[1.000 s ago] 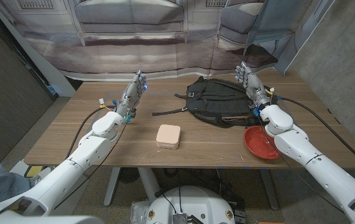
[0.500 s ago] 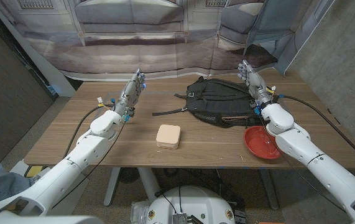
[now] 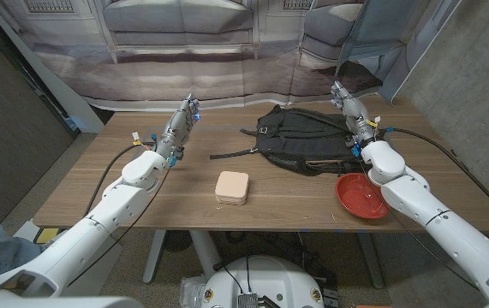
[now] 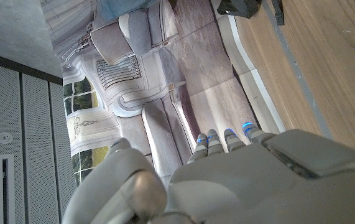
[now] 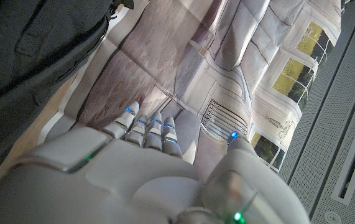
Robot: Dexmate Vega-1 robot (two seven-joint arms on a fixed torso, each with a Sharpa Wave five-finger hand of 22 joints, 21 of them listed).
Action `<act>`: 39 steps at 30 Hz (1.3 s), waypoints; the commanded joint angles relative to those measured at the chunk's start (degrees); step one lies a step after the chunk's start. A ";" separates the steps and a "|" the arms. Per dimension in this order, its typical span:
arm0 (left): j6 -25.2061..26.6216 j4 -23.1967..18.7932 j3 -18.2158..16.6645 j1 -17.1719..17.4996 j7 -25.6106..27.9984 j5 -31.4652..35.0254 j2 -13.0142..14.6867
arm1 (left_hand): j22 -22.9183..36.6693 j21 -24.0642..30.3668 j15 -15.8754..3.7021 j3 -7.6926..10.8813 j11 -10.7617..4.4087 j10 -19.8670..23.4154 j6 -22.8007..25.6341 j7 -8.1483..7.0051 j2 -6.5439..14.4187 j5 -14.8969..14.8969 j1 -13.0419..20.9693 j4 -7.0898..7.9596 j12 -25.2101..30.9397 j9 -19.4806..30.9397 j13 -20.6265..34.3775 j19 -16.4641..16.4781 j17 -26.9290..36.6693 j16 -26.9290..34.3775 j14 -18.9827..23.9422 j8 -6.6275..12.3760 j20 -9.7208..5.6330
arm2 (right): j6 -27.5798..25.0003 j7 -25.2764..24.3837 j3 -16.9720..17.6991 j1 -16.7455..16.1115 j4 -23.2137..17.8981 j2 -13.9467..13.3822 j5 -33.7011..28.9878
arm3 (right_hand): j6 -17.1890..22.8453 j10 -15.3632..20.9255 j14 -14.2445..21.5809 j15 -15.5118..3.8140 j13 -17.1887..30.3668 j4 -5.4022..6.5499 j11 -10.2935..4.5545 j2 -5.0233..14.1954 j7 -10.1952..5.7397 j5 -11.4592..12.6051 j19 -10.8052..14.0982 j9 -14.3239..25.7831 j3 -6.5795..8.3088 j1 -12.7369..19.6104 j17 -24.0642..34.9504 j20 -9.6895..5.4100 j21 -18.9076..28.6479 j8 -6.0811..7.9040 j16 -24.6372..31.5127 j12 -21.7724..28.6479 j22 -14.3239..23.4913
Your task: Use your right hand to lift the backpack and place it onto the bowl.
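Observation:
A black backpack lies on the wooden table at the back right, one strap trailing toward the middle; its dark fabric also fills a corner of the right wrist view. A red bowl sits near the front right edge, partly under my right forearm. My right hand is raised at the backpack's right end with fingers straight and apart, holding nothing. My left hand stands over the table's back left, fingers extended, empty. Each wrist view shows the palm side of its own hand, left and right.
A small beige square box lies on the table's middle, in front of the backpack strap. A printed backdrop of sofas hangs behind the table. A grey wall panel stands at the right.
My right hand has barely moved, still at the backpack's right end. The left hand has barely moved.

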 commanded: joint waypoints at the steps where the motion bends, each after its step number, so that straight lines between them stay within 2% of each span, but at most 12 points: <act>1: 0.47 -0.51 -0.41 -0.32 0.05 0.05 0.63 | 0.26 -0.05 0.27 -0.48 -0.12 0.18 0.32 0.09 0.39 0.27 0.50 0.03 0.17 0.14 0.11 -0.18 0.18 0.02 0.23 0.40 0.17 | -2.33 -2.87 -0.53 0.79 -0.94 -0.73 -4.26 | 0.58 0.45 0.31 0.18 0.07 -0.42 0.07 0.24 -0.18 -0.13 0.71 0.26 0.02 0.67 0.09 -2.18 -0.12 0.10 0.22 0.01 0.26; 15: 1.15 -1.47 -0.53 -0.07 0.20 0.20 1.32 | 0.28 -0.28 0.26 -0.62 -0.21 0.29 0.45 -0.03 0.58 0.38 0.69 -0.05 0.12 0.14 0.12 -0.26 0.18 -0.03 0.34 0.33 0.30 | -5.48 -4.27 -0.65 0.76 -2.68 -2.48 -7.42 | 0.71 0.50 0.07 0.06 0.08 -0.85 -0.14 0.50 -0.49 -0.11 0.67 0.28 0.22 1.35 0.06 -2.16 -0.53 0.05 -0.05 -0.12 0.26; 22: 1.05 -1.71 -0.48 0.02 0.20 0.33 1.32 | 0.29 -0.37 0.22 -0.71 -0.23 0.30 0.51 0.05 0.68 0.44 0.77 -0.08 0.08 0.15 0.12 -0.26 0.19 -0.08 0.33 0.29 0.30 | -9.40 -5.28 -1.40 1.75 -4.19 -4.21 -10.93 | 0.55 0.50 0.09 -0.11 0.08 -1.08 -0.23 0.56 -0.63 -0.12 0.85 0.29 0.29 1.68 0.05 -2.28 -0.67 -0.05 -0.11 -0.20 0.25; 29: 1.10 -0.99 -0.12 -0.86 -0.05 -0.18 0.29 | 0.30 -0.46 0.22 -0.79 -0.10 0.43 0.56 -0.04 0.79 0.49 0.85 -0.11 0.09 0.15 0.12 -0.26 0.19 -0.11 0.35 0.26 0.34 | -9.69 -5.51 -1.66 2.42 -3.87 -4.53 -12.30 | 0.42 0.35 -0.18 -0.20 0.09 -1.34 -0.36 0.65 -0.69 -0.12 0.90 0.30 0.38 2.06 0.03 -2.33 -0.90 -0.14 -0.29 -0.34 0.24; 35: 1.03 -2.00 0.42 -1.09 0.12 1.22 0.75 | 0.30 -0.54 0.14 -0.87 -0.23 0.39 0.59 -0.05 0.88 0.53 0.92 -0.13 0.03 0.15 0.12 -0.25 0.19 -0.13 0.38 0.22 0.35 | -12.20 -5.64 -2.51 3.08 -5.08 -5.60 -14.78 | 0.23 0.22 -0.38 -0.28 0.10 -1.55 -0.49 0.69 -0.78 -0.12 0.98 0.31 0.43 2.34 0.01 -2.30 -1.08 -0.24 -0.42 -0.46 0.22; 39: 0.72 -1.79 0.06 -0.84 0.13 0.83 0.67 | 0.30 -0.57 0.14 -0.91 -0.39 0.39 0.68 -0.05 0.92 0.55 0.95 -0.14 0.02 0.15 0.12 -0.26 0.19 -0.12 0.41 0.24 0.40 | -11.75 -6.23 -2.51 3.05 -5.11 -5.39 -15.37 | 0.22 0.31 -0.28 -0.36 0.10 -1.67 -0.63 0.70 -0.83 -0.12 1.30 0.32 0.45 2.50 0.00 -2.23 -1.08 -0.26 -0.41 -0.46 0.21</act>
